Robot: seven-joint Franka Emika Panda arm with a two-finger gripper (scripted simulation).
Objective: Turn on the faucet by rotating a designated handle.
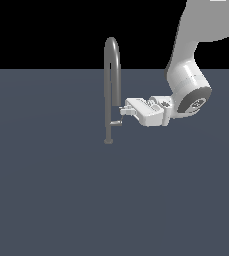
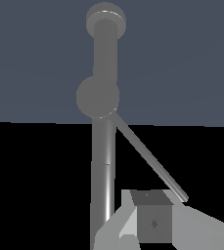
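The faucet [image 1: 112, 75] is a tall, slim grey pipe with a gooseneck arch, standing on a small round foot [image 1: 108, 141] on the floor. The handle [image 1: 117, 122] is a thin pale lever on a short stub low on the pipe, on the exterior view's right. My gripper [image 1: 122, 111] reaches in level from the exterior view's right, with its fingertips just above the lever's free end. In the wrist view the pipe [image 2: 103, 161] runs away to its foot [image 2: 106, 18]. There the lever [image 2: 150, 158] slants to end beside my gripper [image 2: 151, 215]. The fingers look shut and hold nothing.
A flat dark blue-grey floor [image 1: 46, 200] lies all round the faucet. My white arm [image 1: 188, 75] comes down from the exterior view's upper right.
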